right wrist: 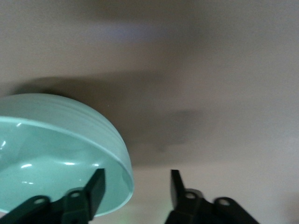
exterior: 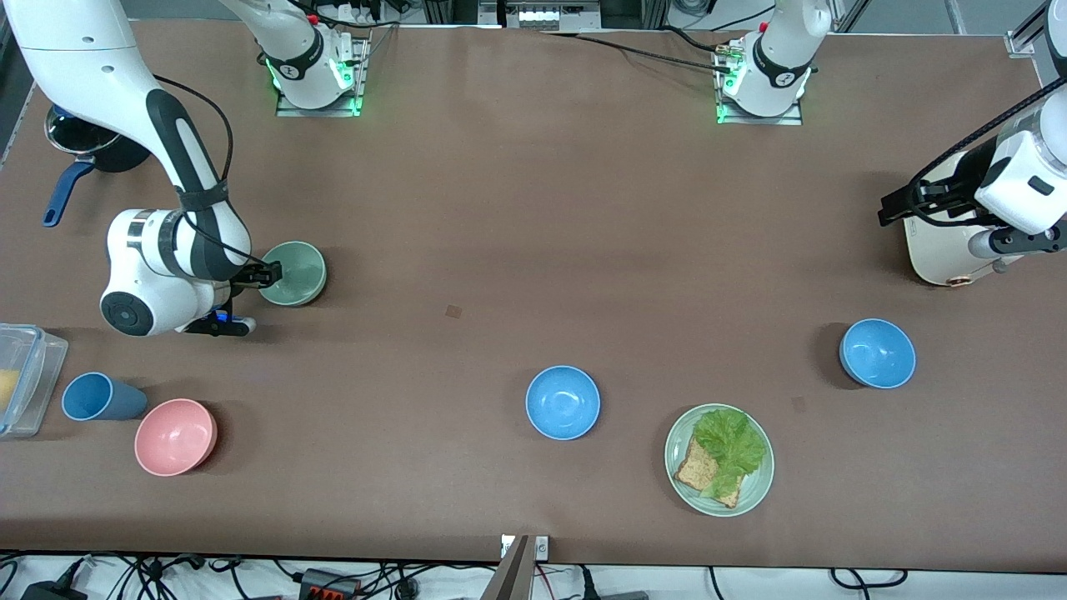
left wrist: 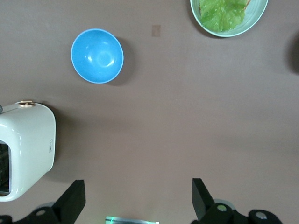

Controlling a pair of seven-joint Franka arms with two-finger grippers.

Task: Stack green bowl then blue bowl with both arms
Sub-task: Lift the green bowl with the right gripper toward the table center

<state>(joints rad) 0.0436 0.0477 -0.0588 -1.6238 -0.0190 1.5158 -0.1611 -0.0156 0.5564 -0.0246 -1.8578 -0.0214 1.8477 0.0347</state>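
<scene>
The green bowl [exterior: 296, 271] sits on the table toward the right arm's end. My right gripper [exterior: 271, 273] is open at its rim, one finger inside the bowl [right wrist: 51, 154] and the other outside, jaws [right wrist: 136, 179] straddling the wall and closing. One blue bowl [exterior: 563, 402] stands near the table's middle, nearer the front camera. The other blue bowl [exterior: 877, 353] stands toward the left arm's end and shows in the left wrist view [left wrist: 97, 56]. My left gripper [exterior: 896, 208] waits high over the white toaster, open and empty [left wrist: 138, 200].
A white toaster [exterior: 942, 258] stands at the left arm's end [left wrist: 28, 149]. A pale green plate [exterior: 763, 483] with lettuce and bread lies between the blue bowls, nearer the camera. A pink bowl [exterior: 175, 436], blue cup [exterior: 100, 397], clear container [exterior: 25, 375] and dark pot [exterior: 83, 146] stand at the right arm's end.
</scene>
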